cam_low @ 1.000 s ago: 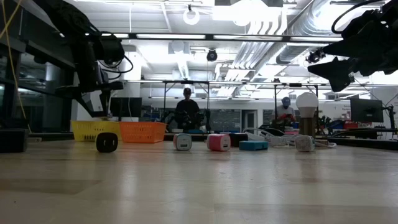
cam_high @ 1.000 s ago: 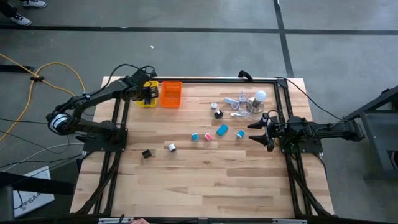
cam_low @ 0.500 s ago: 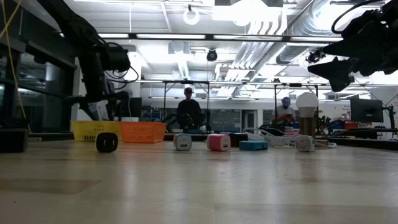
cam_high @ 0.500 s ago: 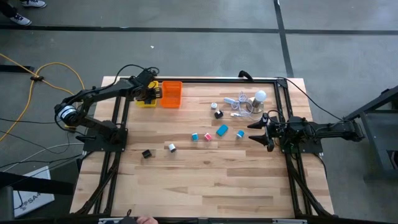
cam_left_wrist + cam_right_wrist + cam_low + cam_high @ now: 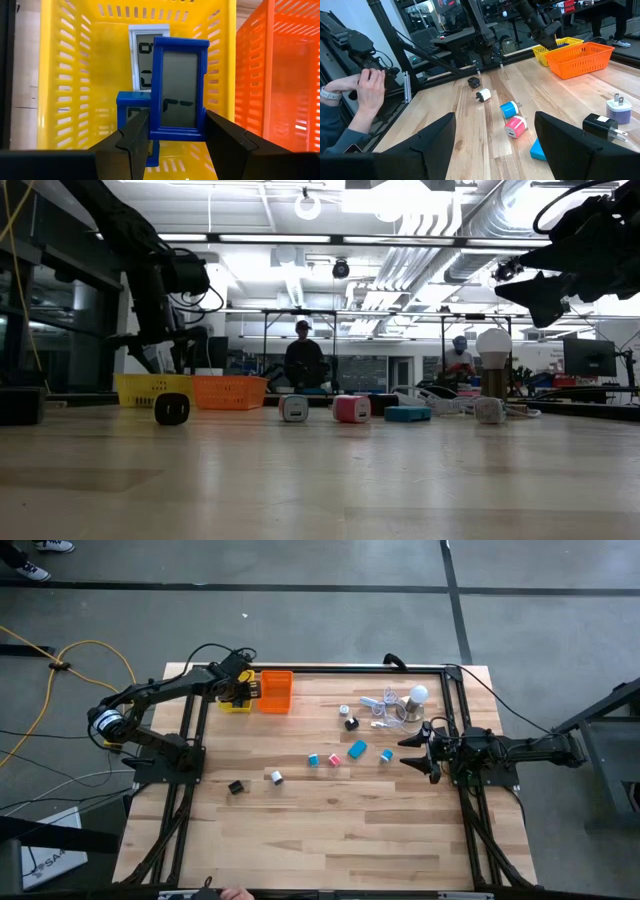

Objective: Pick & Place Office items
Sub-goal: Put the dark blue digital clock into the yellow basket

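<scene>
The left gripper (image 5: 175,137) is hanging over the yellow basket (image 5: 236,700) at the far left part of the tabletop (image 5: 330,820), and it is clasping a blue framed small display (image 5: 178,90) between its two fingers (image 5: 132,142). Under it, inside the yellow basket, a white framed display (image 5: 140,57) and another blue one (image 5: 131,102) are lying. The orange basket (image 5: 275,691) is standing just beside the yellow one. The right gripper (image 5: 408,751) is waiting above the right side of the tabletop with its fingers spread wide and nothing between them. The other office items are lying apart on the wood: a black plug adapter (image 5: 236,787) and a white one (image 5: 276,777) nearer the front, then a light-blue one (image 5: 313,759), a pink-red one (image 5: 334,760), a flat blue piece (image 5: 357,749) and another light-blue adapter (image 5: 386,754) in the middle. Farther back, a black charger (image 5: 352,724) and a small pale adapter (image 5: 344,710) are lying near the white cable (image 5: 380,705) and the light bulb (image 5: 418,695). In the right wrist view, a person's hands (image 5: 370,90) are showing beyond the table edge.
</scene>
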`<state>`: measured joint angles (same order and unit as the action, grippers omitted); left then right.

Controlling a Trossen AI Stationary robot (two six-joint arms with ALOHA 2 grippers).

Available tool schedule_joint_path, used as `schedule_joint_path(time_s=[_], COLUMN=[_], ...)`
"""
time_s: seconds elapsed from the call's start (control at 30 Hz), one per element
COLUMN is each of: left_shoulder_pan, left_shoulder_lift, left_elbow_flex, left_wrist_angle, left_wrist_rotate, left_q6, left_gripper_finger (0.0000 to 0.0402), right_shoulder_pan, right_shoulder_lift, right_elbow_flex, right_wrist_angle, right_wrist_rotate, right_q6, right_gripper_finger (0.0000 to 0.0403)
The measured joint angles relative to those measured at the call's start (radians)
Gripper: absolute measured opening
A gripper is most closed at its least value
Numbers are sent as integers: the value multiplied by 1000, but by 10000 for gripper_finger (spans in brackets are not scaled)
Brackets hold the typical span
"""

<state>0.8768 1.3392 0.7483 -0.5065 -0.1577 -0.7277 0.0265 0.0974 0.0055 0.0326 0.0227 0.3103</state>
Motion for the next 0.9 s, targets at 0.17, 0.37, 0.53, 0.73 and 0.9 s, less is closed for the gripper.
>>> schedule_joint_path(time_s=[0.17, 0.37, 0.53, 0.73, 0.9], left_shoulder_pan=[0, 0, 0, 0, 18], left_shoulder_lift=[0, 0, 0, 0, 0], left_elbow_flex=[0, 0, 0, 0, 0], left_wrist_angle=[0, 0, 0, 26, 42], left_wrist_rotate=[0, 0, 0, 0, 4], left_q6=[0, 0, 2, 3, 18], left_gripper_finger=[177, 185, 186, 186, 186], right_shoulder_pan=[0, 0, 0, 0, 0], right_shoulder_lift=[0, 0, 0, 0, 0], right_elbow_flex=[0, 0, 0, 0, 0], right_wrist_angle=[0, 0, 0, 0, 0], right_wrist_rotate=[0, 0, 0, 0, 0], right_q6=[0, 0, 0, 0, 0], right_gripper_finger=[259, 259, 259, 259, 259])
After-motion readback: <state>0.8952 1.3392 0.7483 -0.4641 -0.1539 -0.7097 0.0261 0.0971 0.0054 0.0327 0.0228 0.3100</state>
